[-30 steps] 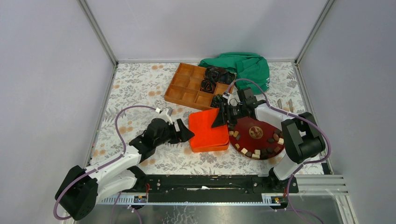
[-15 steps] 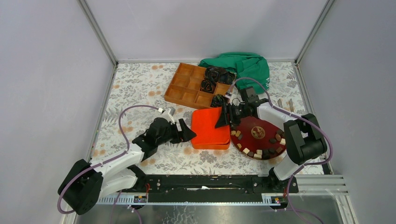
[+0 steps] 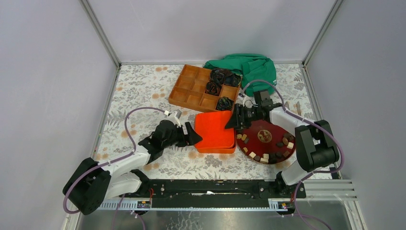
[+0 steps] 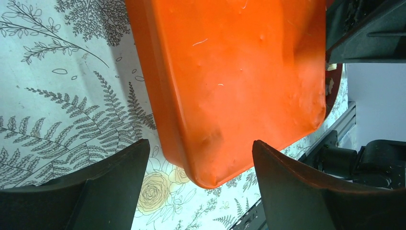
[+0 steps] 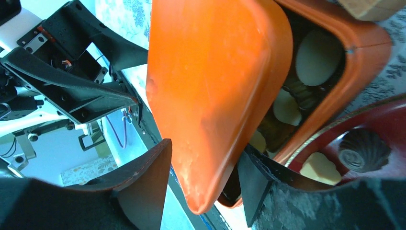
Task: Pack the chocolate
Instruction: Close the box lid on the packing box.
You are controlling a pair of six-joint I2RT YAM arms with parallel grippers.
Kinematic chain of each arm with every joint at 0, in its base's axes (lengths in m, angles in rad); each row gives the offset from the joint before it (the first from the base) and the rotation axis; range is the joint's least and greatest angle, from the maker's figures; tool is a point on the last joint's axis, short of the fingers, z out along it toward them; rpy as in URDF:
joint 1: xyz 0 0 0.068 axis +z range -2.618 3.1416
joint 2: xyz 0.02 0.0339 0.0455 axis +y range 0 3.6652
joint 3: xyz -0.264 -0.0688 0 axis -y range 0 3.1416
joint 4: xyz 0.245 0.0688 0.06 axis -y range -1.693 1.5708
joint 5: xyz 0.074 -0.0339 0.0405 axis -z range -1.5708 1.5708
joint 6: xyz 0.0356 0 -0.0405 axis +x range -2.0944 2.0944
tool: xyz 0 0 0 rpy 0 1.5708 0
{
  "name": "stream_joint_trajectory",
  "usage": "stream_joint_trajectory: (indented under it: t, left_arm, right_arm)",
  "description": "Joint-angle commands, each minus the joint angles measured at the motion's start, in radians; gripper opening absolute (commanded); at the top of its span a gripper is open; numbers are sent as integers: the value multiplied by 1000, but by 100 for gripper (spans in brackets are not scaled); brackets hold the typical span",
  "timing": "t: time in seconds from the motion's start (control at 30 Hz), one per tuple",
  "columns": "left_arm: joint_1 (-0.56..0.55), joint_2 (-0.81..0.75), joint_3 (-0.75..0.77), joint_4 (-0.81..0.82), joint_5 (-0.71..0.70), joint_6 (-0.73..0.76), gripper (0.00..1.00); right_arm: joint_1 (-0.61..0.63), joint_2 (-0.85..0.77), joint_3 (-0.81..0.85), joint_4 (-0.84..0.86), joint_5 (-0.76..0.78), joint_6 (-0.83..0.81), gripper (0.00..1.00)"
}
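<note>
Small brown, tan and cream chocolate pieces [image 3: 253, 154] ring a round dark red plate [image 3: 262, 125]. More cream chocolate [image 5: 316, 55] lies inside an orange box [image 5: 368, 52] whose orange lid [image 3: 215, 130] is tipped up on its right side. My right gripper [image 3: 235, 122] [image 5: 205, 148] is part open around the lid's right corner, one finger above it and one under it. My left gripper [image 3: 191, 135] [image 4: 200, 143] stands open around the orange lid's [image 4: 230, 72] near left corner, with neither finger touching it.
A brown compartment tray [image 3: 189, 91] at the back holds black crinkled bundles [image 3: 218, 80]. A green cloth [image 3: 251, 67] lies behind it on the right. The flowered table [image 3: 139, 86] is walled in by grey panels.
The lid is still tipped up, and my right gripper has moved right. My left gripper has hardly moved.
</note>
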Motion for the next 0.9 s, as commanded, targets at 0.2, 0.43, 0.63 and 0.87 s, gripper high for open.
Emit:
stream_joint_trajectory:
  t: [0.2, 0.43, 0.63, 0.87]
  left_arm:
    - [11, 81, 84, 49, 30, 55, 80]
    - [11, 115, 112, 39, 39, 49, 80]
    - [11, 136, 119, 46, 54, 38, 80]
    - [11, 137, 111, 66, 74, 18, 80]
  right_arm:
    - [-28, -84, 11, -44, 114, -90, 61]
    - [-28, -64, 29, -81, 193, -131, 69]
    - [-24, -19, 48, -94, 193, -138, 73]
    - [29, 9, 69, -92, 142, -132, 69]
